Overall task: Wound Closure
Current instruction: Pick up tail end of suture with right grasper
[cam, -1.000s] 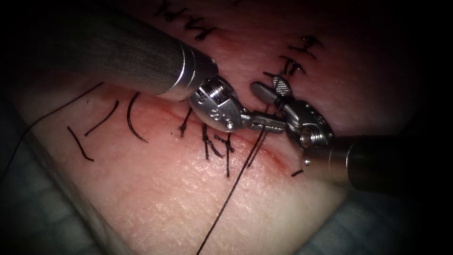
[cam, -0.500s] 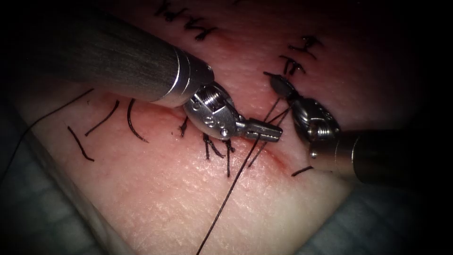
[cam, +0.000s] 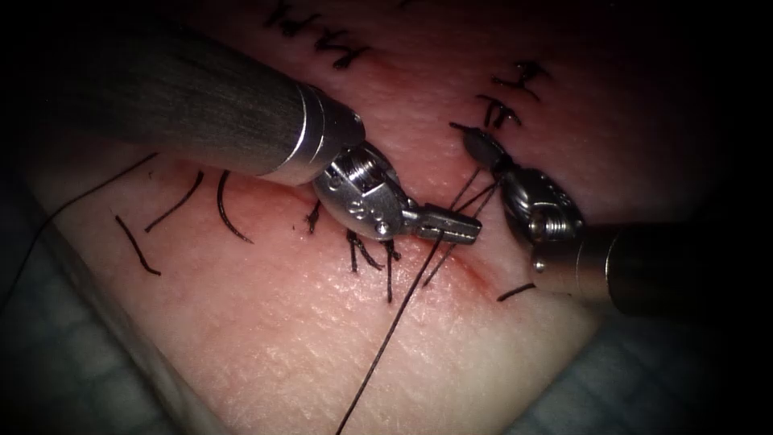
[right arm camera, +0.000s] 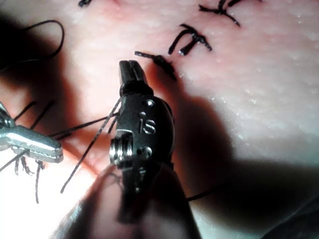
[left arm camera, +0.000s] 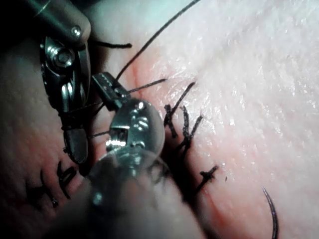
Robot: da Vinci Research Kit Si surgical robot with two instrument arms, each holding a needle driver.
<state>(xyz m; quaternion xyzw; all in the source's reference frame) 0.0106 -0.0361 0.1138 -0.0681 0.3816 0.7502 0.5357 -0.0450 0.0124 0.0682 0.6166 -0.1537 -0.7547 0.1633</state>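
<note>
My left tool (cam: 460, 228) reaches over the cut (cam: 477, 278) from the upper left, jaws shut on the thread (cam: 386, 338), which runs down from them across the tissue (cam: 306, 354). The right tool (cam: 477, 143) stands just right of it. Its jaws are shut on the short thread end, and strands cross its neck. The same thread leads into the left jaws (left arm camera: 105, 85) in the left wrist view. The right jaws (right arm camera: 130, 73) are pressed together in the right wrist view. The curved needle (cam: 228, 211) lies free on the tissue, far left of the tools.
Finished stitches (cam: 370, 250) sit along the cut under the left tool, and more (cam: 503, 109) lie beyond the right tool. Loose cut thread pieces (cam: 135, 246) lie near the needle. The tissue's edge drops onto blue cloth (cam: 48, 354) at the lower left.
The right tool's jaws, open a second ago, have shut on the thread end and drawn back to the right. The left tool has shifted slightly left and down with its thread.
</note>
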